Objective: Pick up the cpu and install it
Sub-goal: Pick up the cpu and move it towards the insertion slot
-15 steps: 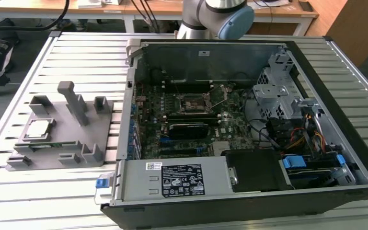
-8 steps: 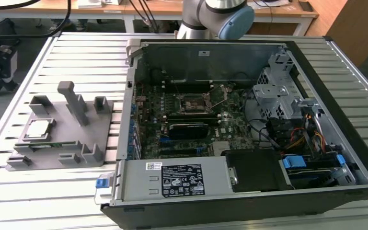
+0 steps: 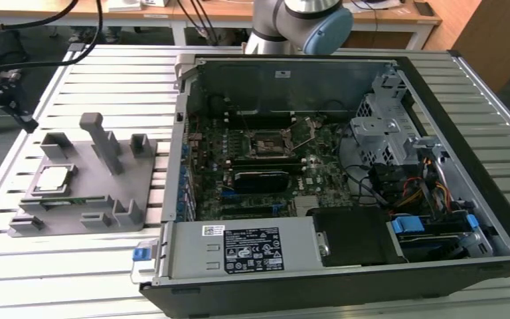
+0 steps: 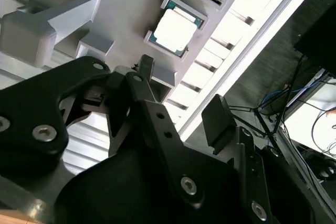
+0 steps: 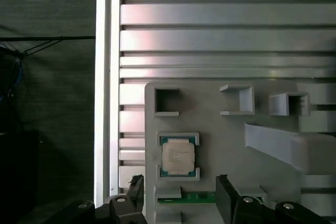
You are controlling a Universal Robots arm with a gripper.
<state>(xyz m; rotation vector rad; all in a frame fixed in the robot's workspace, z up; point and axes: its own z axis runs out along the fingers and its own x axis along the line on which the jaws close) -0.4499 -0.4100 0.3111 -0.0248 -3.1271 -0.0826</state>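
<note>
- where's the cpu [image 3: 53,178]?
- lying flat in a pocket of the grey tray [image 3: 113,193] on the worktop [image 3: 60,266], beside the open case [image 3: 326,86]. square silver top, thin green rim.
- and the hand [image 5: 181,191]?
- hanging over the tray, near the cpu. wide open, holding nothing.

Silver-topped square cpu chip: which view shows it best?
First wrist view: the silver-topped square cpu chip is seen straight down, seated in the grey plastic holder. Second wrist view shows it obliquely, glare-washed; at the exterior view's left it sits distant.
</note>
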